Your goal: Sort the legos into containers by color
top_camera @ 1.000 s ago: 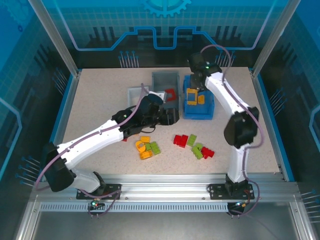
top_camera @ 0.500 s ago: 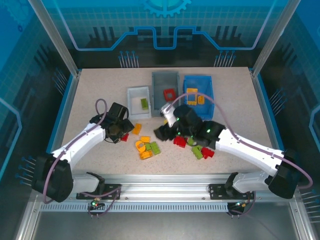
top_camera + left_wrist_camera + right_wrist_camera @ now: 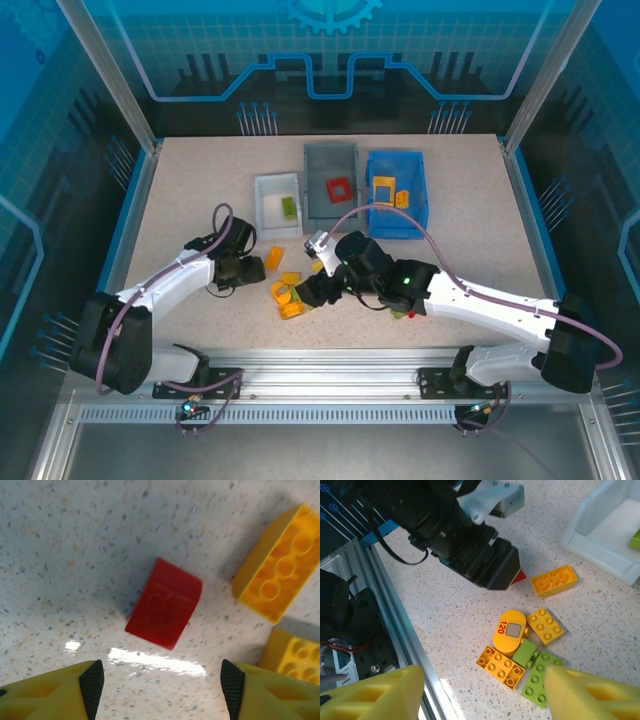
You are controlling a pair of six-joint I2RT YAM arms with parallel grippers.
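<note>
Red lego brick (image 3: 164,603) lies on the desk (image 3: 75,555) just in front of the white bin (image 3: 278,204), beneath the open left end effector (image 3: 162,685). Square the jaws to its flat sides, descend, then close. Right end effector (image 3: 318,290) hovers open over the yellow-green lego cluster (image 3: 522,652), farther from that bin.

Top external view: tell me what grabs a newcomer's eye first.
A bright scatter of yellow and green legos lies at the table's front middle, the right pincer open above it. The left pincer hangs open above a lone red brick. Behind, the white bin, grey bin and blue bin stand in a row.
</note>
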